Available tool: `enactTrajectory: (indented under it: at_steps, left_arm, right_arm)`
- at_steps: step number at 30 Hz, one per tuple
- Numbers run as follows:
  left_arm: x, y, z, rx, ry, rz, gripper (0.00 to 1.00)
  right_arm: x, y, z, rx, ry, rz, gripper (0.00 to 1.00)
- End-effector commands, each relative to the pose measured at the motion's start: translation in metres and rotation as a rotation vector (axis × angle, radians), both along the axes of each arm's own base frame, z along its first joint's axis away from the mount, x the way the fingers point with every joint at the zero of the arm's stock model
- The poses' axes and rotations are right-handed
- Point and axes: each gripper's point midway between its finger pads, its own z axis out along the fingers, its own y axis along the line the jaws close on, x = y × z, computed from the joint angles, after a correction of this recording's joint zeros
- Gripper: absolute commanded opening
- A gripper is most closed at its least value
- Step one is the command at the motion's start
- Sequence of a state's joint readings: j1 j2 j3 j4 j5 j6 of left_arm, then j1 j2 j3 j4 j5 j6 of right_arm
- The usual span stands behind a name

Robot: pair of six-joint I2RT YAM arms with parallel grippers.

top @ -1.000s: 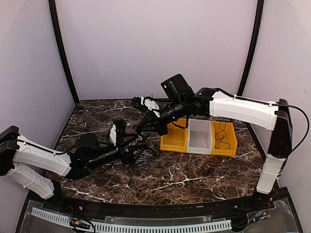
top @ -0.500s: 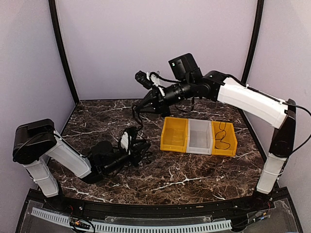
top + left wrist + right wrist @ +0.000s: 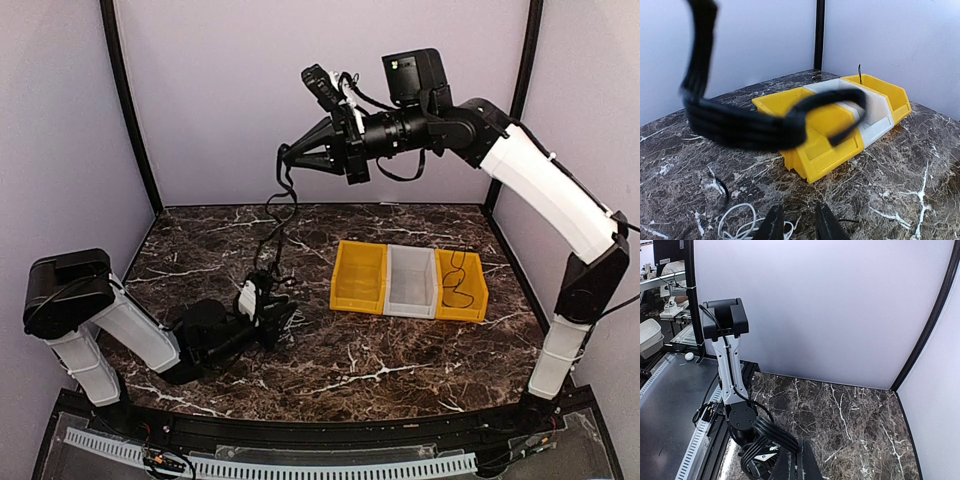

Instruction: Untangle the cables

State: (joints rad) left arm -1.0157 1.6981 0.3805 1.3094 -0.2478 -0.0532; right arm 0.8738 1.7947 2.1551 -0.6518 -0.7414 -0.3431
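Right gripper: right two-finger gripper (image 3: 289,157) is clamped shut on a thin black flexible cable (image 3: 272,215), high up over the table.
Left gripper: left two-finger gripper (image 3: 268,308) sits low on the dark marble-patterned table (image 3: 400,360), at the knotted clump of thin black and white cords (image 3: 283,300). Its fingers (image 3: 774,226) are close together with the tips in sight at the bottom of the wrist view, but I cannot tell if they pinch a strand.
Just changed: right arm rose higher, to well above the bins. Left jaws went from wide to narrow, and the left arm moved down toward the table.
Cable now: black cable runs from the right gripper down into the clump, kinked and not fully taut. White cord loops (image 3: 737,219) lie on the table just beside the left fingers.
Bins: row of three plastic bins, yellow, white, yellow (image 3: 358,290), to the right of the clump. A black cord (image 3: 455,275) lies in the far-right one.
Meaning: looks like a pull-apart step, with one strand lifted while the clump stays down. Lower end not yet free, so more lift is likely needed.
Risk: the whole clump may ride up if the left hold is weak.
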Motion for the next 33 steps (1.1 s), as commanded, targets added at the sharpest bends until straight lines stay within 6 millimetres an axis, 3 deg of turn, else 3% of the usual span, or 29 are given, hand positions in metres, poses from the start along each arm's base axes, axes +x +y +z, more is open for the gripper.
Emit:
enactTrajectory:
  at_steps: [1, 5, 15, 21, 26, 33]
  left_arm:
    - [-0.005, 0.012, 0.008, -0.028, 0.006, 0.022, 0.23]
    - [-0.01, 0.027, 0.008, -0.046, 0.026, 0.05, 0.22]
    - [-0.01, 0.048, 0.001, -0.029, 0.078, 0.122, 0.23]
    - [-0.007, 0.049, -0.001, -0.028, 0.122, 0.15, 0.41]
    - [0.0, 0.046, -0.016, 0.051, 0.226, 0.201, 0.57]
    - [0.002, 0.054, -0.001, 0.021, 0.263, 0.254, 0.74]
  right_arm:
    - [-0.006, -0.019, 0.038, 0.066, -0.062, -0.012, 0.0]
    - [-0.002, -0.028, 0.051, 0.086, -0.09, -0.043, 0.0]
    - [0.021, -0.057, 0.06, 0.089, -0.129, -0.142, 0.0]
    - [0.05, -0.082, 0.035, 0.049, -0.095, -0.233, 0.0]
    - [0.071, -0.111, 0.015, 0.026, -0.063, -0.314, 0.0]
    - [0.099, -0.158, -0.016, -0.026, -0.045, -0.454, 0.0]
